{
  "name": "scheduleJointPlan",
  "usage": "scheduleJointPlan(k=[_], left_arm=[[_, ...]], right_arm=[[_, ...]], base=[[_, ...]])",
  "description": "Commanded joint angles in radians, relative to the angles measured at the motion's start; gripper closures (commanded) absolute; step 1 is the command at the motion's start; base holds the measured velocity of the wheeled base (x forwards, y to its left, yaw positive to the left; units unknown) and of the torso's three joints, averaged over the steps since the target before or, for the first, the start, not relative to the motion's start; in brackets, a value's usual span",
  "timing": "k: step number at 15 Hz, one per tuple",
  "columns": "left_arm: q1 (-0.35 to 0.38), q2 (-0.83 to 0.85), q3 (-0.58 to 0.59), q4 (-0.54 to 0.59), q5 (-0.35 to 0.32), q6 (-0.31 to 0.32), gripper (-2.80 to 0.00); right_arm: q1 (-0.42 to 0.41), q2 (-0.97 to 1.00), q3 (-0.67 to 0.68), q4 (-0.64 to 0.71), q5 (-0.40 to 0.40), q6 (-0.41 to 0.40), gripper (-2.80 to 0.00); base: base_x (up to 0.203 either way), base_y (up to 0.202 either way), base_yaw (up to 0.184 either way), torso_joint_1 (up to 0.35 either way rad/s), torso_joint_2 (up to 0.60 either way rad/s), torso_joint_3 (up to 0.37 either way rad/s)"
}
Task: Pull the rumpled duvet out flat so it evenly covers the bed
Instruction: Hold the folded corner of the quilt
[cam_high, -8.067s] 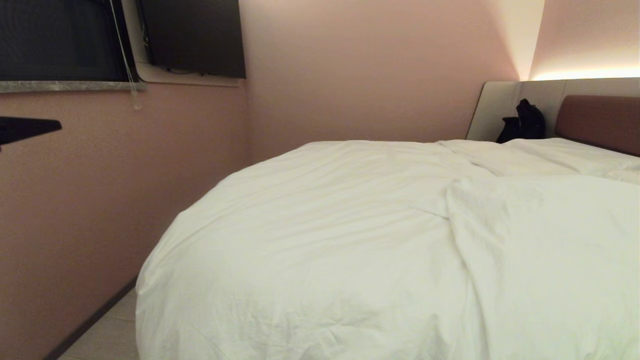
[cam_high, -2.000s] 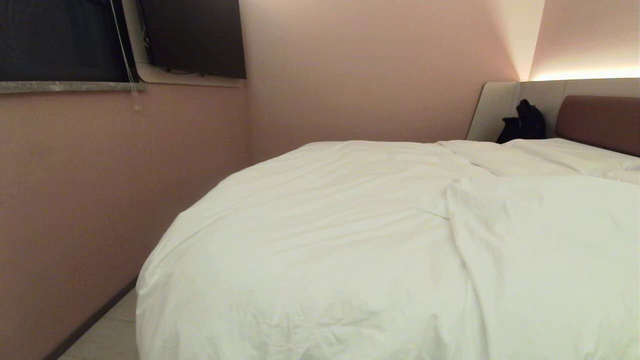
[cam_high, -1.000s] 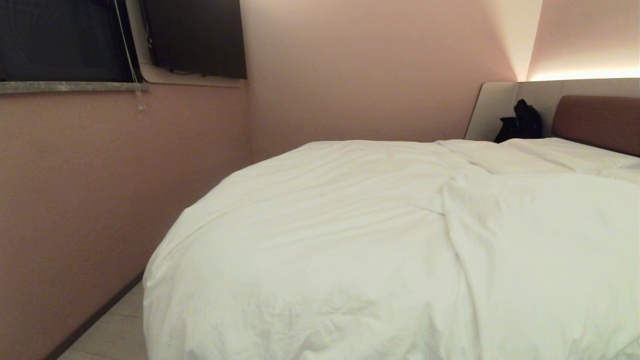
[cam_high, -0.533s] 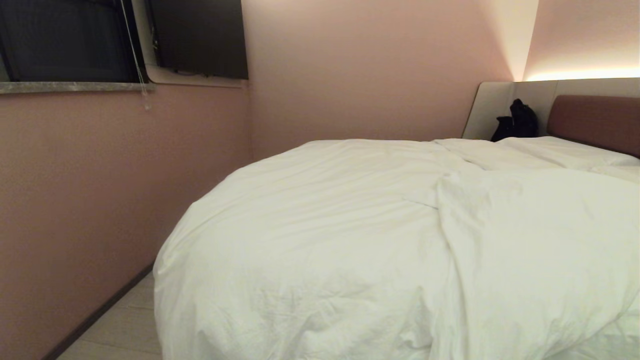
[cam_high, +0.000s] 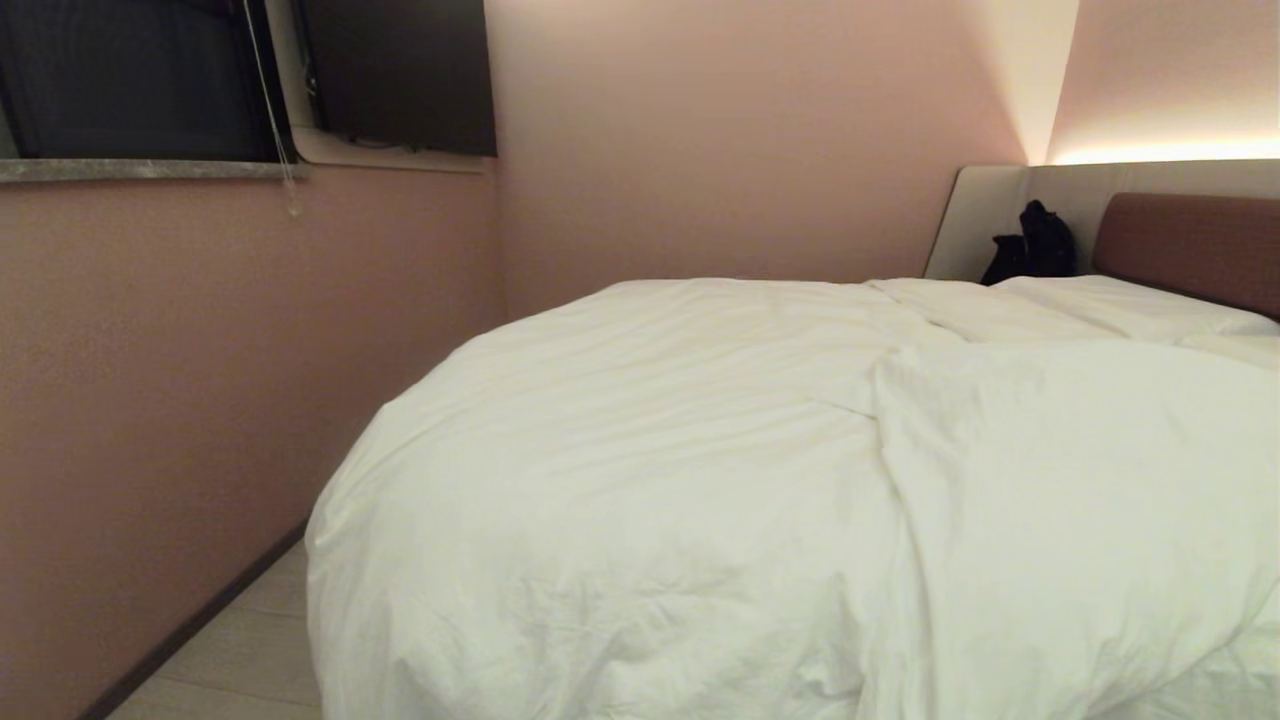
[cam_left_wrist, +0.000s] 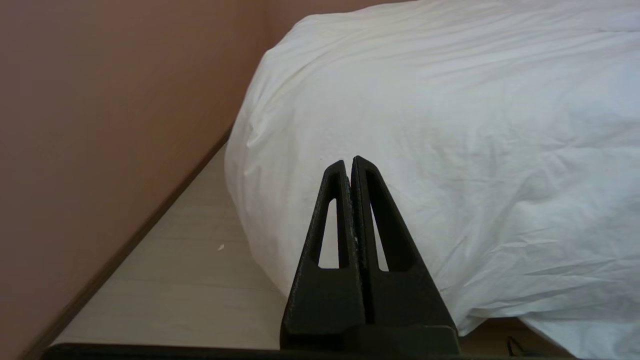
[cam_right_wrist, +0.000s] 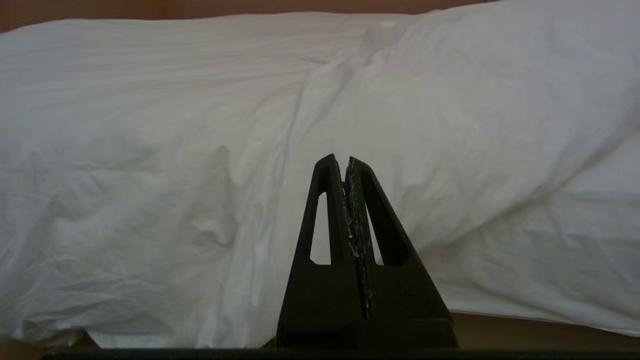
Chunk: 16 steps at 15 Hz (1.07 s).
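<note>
- The thick, puffy white duvet (cam_high: 700, 480) lay over the wide low bed (cam_high: 1185, 235), whose brown padded headboard stood at the far right inside a light grey panel surround.
- The duvet was not flat: 1 raised fold ran from the middle toward the near right side, and its near left corner hung down rounded toward the pale wooden floor (cam_high: 240, 650).
- The black left gripper (cam_left_wrist: 350, 162) was low, in front of this hanging corner, with its 2 fingers pressed together and holding nothing; it did not touch the cloth.
- The black right gripper (cam_right_wrist: 345, 161) faced the wrinkled side of the duvet, its fingers also together and empty.
- A dark object (cam_high: 1035, 245), maybe a bag, stood beside the headboard.
- A pink wall (cam_high: 200, 400) ran along the left side of the bed.
</note>
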Motion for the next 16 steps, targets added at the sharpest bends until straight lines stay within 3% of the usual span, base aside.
scheduleJointPlan(k=[1,16], left_arm=[[0.001,0.002,0.0,0.001,-0.001,-0.003,0.0],[0.001,0.002,0.0,0.001,-0.001,-0.003,0.0]], right_arm=[[0.0,0.0,0.0,0.001,0.0,-0.001,0.0],[0.0,0.0,0.0,0.001,0.0,-0.001,0.0]], base=[[0.002,-0.145,0.003,0.007,0.0,0.007],[0.0,-0.195,0.001,0.002,0.0,0.002]])
